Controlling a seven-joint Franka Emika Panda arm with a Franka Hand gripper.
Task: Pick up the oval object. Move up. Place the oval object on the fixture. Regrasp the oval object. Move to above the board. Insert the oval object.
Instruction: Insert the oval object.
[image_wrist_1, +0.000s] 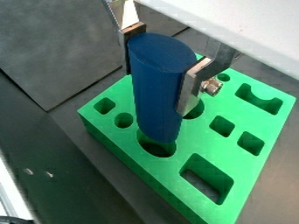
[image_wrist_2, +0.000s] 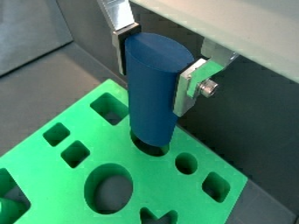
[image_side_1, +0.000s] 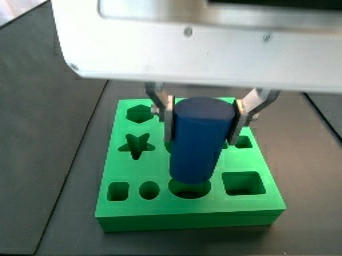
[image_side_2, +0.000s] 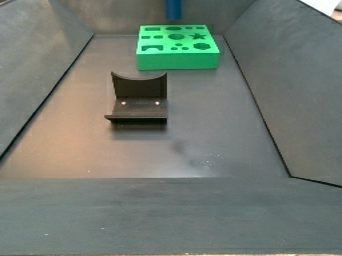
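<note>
Wrist views: you look steeply down from close by, past the pincer (image_wrist_1: 158, 63), onto the board (image_wrist_1: 117, 122) | Side view: close, high, facing the board (image_side_1: 254, 205) under the arm | Side view: far, high, looking down the floor past the fixture (image_side_2: 136, 98) to the board (image_side_2: 179, 58) | Shared: all four show the board.

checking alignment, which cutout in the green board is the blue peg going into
The oval hole on the board, between the small round hole and the square one; the tool holds the oval object upright above it.

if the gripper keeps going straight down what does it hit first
Probably the board: the gripper holds the oval object with its lower end above a board hole, so the peg would sink before the fingers reach the green top.
</note>
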